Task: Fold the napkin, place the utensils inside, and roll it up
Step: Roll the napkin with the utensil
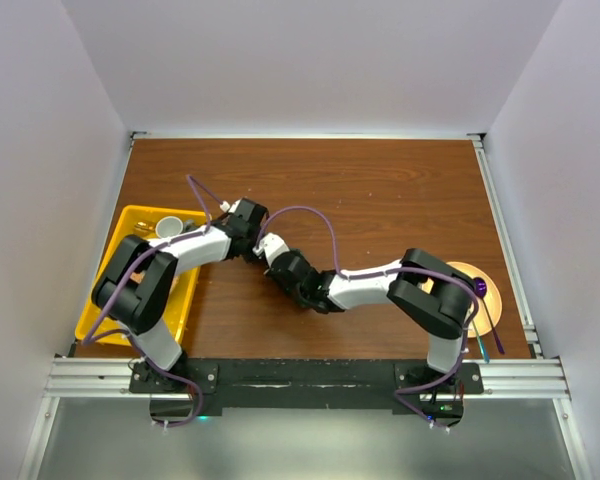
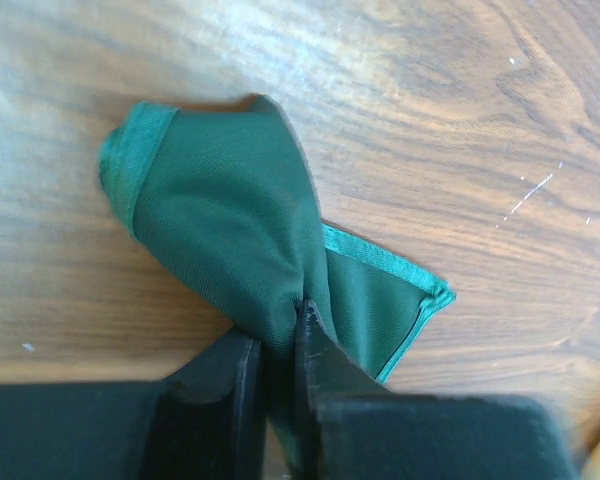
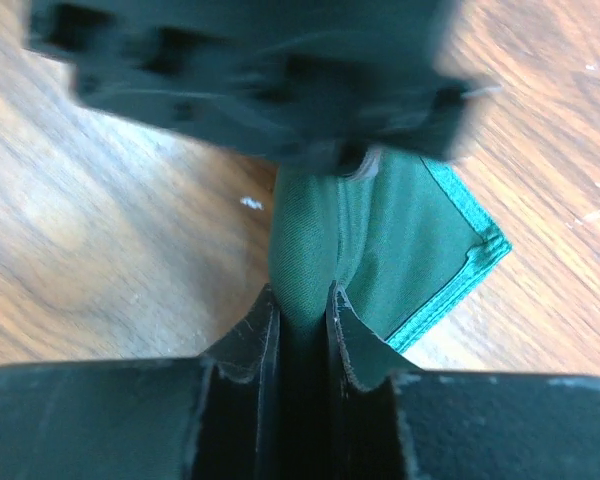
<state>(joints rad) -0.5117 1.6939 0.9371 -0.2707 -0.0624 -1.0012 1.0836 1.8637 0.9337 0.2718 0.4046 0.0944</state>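
On the wooden table (image 2: 480, 120), my left gripper (image 2: 278, 335) and right gripper (image 3: 302, 300) both pinch the bunched green napkin (image 2: 230, 210) tight. Light, limp cloth, I judge; its hemmed corners look best to grasp.

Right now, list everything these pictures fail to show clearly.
- Top view: the napkin is hidden beneath the left end effector and the right end effector.
- Right wrist view: the left end effector is a blur covering the napkin's far part.
- Top view: what lies in the yellow tray is too small to identify; the left arm covers part of it.
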